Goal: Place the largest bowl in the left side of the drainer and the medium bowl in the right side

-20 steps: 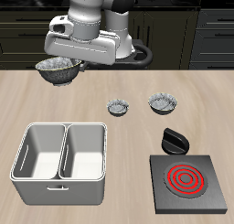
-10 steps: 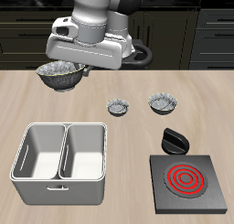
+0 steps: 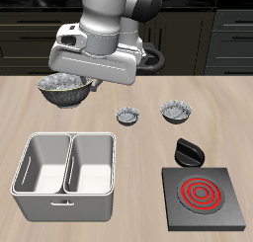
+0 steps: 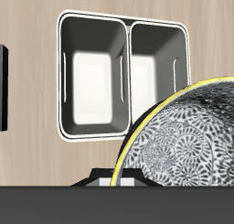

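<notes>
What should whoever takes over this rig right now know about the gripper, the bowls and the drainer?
Gripper: carrying the largest bowl in the air, behind the drainer; fingertips visible, closed on the bowl's rim.
Drainer: both compartments empty; the wrist view shows them beyond the held bowl.
Medium bowl: on the table beside the smallest bowl, untouched.
Done: largest bowl lifted.
Left: lower it into the left side, then fetch the medium bowl for the right side.
</notes>
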You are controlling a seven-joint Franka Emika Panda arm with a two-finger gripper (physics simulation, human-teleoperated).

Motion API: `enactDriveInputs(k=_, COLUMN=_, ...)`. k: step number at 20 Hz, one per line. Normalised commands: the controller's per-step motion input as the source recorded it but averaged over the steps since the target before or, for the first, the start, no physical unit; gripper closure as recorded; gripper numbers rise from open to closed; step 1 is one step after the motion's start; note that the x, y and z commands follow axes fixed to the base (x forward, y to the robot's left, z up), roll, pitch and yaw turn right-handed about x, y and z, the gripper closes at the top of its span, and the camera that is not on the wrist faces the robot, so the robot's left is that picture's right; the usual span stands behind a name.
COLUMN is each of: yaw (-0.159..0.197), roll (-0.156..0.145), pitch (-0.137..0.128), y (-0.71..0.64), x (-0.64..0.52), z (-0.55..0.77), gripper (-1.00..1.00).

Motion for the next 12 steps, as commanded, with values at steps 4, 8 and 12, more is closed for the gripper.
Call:
enactDriveInputs(k=4, yaw=0.002, roll=-0.002, pitch=0.011, y=0.12, x=0.30, z=0.08, gripper=1.00)
enactDriveInputs(k=8, yaw=0.004, roll=0.005, pitch=-0.006, y=0.22, x=0.32, z=0.10, gripper=1.00)
enactDriveInputs(k=12, yaw=0.000, roll=0.008, pitch=0.024, y=0.11, x=0.27, z=-0.12, gripper=1.00)
